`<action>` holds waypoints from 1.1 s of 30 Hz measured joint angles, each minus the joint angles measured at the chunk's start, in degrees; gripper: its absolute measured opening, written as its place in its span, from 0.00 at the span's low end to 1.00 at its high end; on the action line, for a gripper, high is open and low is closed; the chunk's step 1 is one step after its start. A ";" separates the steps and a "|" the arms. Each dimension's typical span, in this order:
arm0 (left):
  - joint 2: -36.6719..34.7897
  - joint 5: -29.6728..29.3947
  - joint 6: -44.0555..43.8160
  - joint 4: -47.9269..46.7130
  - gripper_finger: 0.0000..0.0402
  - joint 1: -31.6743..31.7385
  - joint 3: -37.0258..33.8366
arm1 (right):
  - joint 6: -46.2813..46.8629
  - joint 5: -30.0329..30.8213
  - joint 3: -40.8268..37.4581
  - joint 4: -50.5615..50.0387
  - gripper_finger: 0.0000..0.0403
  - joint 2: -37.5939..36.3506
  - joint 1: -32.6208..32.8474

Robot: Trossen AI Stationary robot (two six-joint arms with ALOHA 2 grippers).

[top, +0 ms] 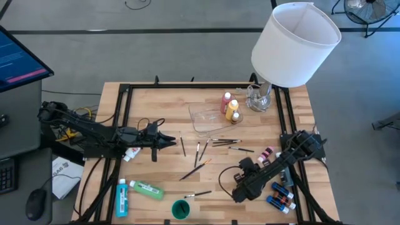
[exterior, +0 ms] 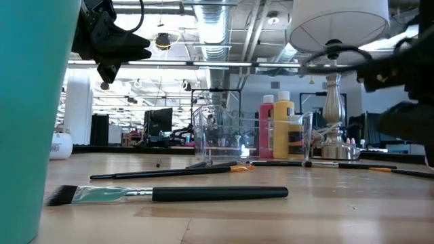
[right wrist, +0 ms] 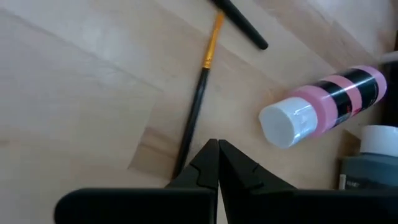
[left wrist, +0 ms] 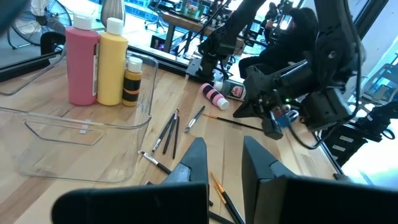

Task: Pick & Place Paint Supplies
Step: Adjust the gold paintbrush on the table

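paint supplies lie scattered on the wooden table (top: 169,112). a pink bottle (top: 225,102) and a yellow bottle (top: 232,107), both white-capped, stand upright with a tinier yellow bottle (left wrist: 132,81) at the clear tray (top: 209,115), toward 1 o'clock from the table's centre. thin dark-handled brushes (top: 195,169) fan out around the centre. a green bottle (top: 146,189) and a blue bottle (top: 122,198) lie on their sides at 7 o'clock; a pink-and-black bottle (right wrist: 323,106) lies near 4 o'clock, with more small bottles (top: 280,199) at 5 o'clock.

the left gripper (top: 170,142) reaches in level from 9 o'clock, raised off the table, fingers together with nothing between them. the right gripper (right wrist: 217,152), at 4 o'clock, points steeply down with its tips pressed together just beside an orange-ferruled brush (right wrist: 198,102), holding nothing.

a white lampshade (top: 295,44) overhangs 1 o'clock; a teal cup (top: 180,209) stands at 6 o'clock.
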 joint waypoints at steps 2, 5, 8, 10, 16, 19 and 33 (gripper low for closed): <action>0.00 0.00 0.00 0.00 0.00 0.00 0.00 | -0.21 0.01 -1.80 1.73 0.00 0.00 -0.49; 0.00 0.00 0.00 0.01 0.00 -0.02 0.00 | -1.33 0.41 -3.67 4.07 0.00 -0.35 -0.95; 0.00 0.00 0.00 0.02 0.00 -0.01 0.00 | -1.62 1.07 -3.70 4.31 0.00 -0.31 -0.96; 0.00 -0.01 0.00 0.02 0.00 0.00 0.00 | -2.39 2.10 -3.22 4.19 0.00 -0.12 -0.70; 0.00 -0.48 0.24 0.02 0.00 0.00 0.00 | -6.25 7.19 -0.48 7.45 0.00 0.12 -0.88; 0.00 -0.47 0.22 0.02 0.00 -0.02 0.00 | -9.19 10.28 0.50 10.08 0.00 0.15 -0.88; 0.00 -0.48 0.31 0.02 0.00 -0.02 0.00 | -24.02 15.15 11.34 7.40 0.00 0.15 2.83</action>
